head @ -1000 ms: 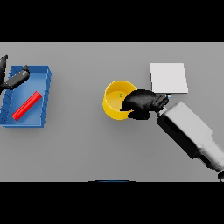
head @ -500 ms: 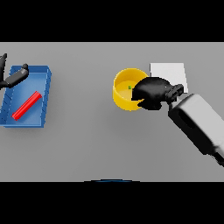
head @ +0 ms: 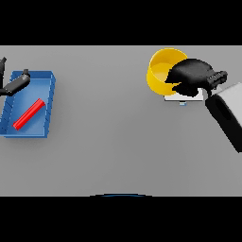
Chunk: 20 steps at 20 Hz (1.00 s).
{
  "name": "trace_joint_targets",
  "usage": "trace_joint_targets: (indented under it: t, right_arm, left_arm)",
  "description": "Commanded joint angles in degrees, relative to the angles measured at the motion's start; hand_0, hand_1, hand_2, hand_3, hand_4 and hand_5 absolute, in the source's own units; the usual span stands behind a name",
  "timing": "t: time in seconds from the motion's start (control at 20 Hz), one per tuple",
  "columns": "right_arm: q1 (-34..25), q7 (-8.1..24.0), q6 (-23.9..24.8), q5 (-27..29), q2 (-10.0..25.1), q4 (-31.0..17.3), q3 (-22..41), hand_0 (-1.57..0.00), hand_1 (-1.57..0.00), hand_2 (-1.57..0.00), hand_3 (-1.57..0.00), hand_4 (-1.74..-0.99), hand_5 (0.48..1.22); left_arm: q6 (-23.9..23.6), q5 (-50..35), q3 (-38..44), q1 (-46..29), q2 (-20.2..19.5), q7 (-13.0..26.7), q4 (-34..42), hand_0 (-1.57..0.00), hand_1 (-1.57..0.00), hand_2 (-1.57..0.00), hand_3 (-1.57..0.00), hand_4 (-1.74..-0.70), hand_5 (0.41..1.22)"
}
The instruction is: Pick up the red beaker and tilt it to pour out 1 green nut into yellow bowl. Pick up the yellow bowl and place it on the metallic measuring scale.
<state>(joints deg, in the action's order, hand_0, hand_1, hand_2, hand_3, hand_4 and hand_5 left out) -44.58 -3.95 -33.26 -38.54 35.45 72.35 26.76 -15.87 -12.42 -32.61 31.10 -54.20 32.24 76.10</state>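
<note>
The yellow bowl (head: 160, 71) is gripped at its right rim by the curled fingers of the right hand (head: 191, 75) – held over the metallic scale (head: 182, 98), far right of the worktop (head: 118, 142) – while the left hand (head: 14, 84), fingers relaxed, rests at the blue tray (head: 49, 106) holding the red beaker (head: 29, 114).

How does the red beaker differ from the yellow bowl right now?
The red beaker is a slim red tube, while the yellow bowl is wide, round and open. The beaker lies on its side in the blue tray, touched by no hand; the bowl is gripped by the right hand over the metallic scale. The beaker is far left, the bowl far right.
</note>
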Motion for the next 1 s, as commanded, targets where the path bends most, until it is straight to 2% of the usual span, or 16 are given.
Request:
trace_joint_targets:
  t: [0.0,0.35,0.4,0.5,0.6,0.7,0.95]
  right_arm:
    - [-0.5,0.2,0.9,0.1,-0.3,-2.1,-0.5,-1.57,-1.57,-1.57,-1.22,-1.720,1.221]
    - [-3.2,-2.6,6.9,-0.8,-0.3,-15.9,-1.3,-1.57,-1.57,-1.57,-1.18,-1.721,1.221]
    - [-3.2,-3.6,7.8,-1.0,-0.2,-18.2,-1.3,-1.57,-1.57,-1.57,-1.21,-1.722,1.221]
    - [-3.6,-2.9,9.8,-1.4,-1.3,-21.9,-1.0,-1.57,-1.57,-1.57,-1.25,-1.722,1.221]
    - [-3.8,-5.2,11.7,-1.6,-1.7,-24.7,-0.6,-1.57,-1.57,-1.57,-1.36,-1.724,1.221]
    - [-5.2,-5.3,13.8,-2.3,-3.4,-29.2,-0.1,-1.57,-1.57,-1.57,-1.41,-1.724,1.221]
    - [-5.6,-5.2,16.1,-2.1,-4.6,-34.0,0.4,-1.57,-1.49,-1.57,-1.50,-1.727,1.221]
  left_arm:
    - [-0.2,-0.1,-0.2,-0.5,-0.1,0.5,0.7,0.00,0.00,0.00,0.00,-0.81,0.743]
    - [-0.3,-0.3,0.1,-0.9,-1.0,2.2,1.2,0.00,0.00,0.00,0.00,-0.82,0.772]
    - [-0.8,-0.3,0.0,-1.6,-1.0,2.4,1.7,0.00,0.00,0.00,0.00,-0.82,0.765]
    - [-0.7,0.0,0.0,-0.7,-0.9,2.7,1.3,0.00,0.00,0.00,0.00,-0.82,0.759]
    - [-0.5,0.3,-0.1,-0.6,-0.7,2.5,0.4,0.00,0.00,0.00,0.00,-0.81,0.757]
    - [-0.5,0.2,-0.2,-0.9,-0.7,2.2,0.5,0.00,0.00,0.00,0.00,-0.81,0.749]
    - [0.3,-0.2,0.0,0.2,-0.4,2.6,0.3,0.00,0.00,0.00,0.00,-0.80,0.725]
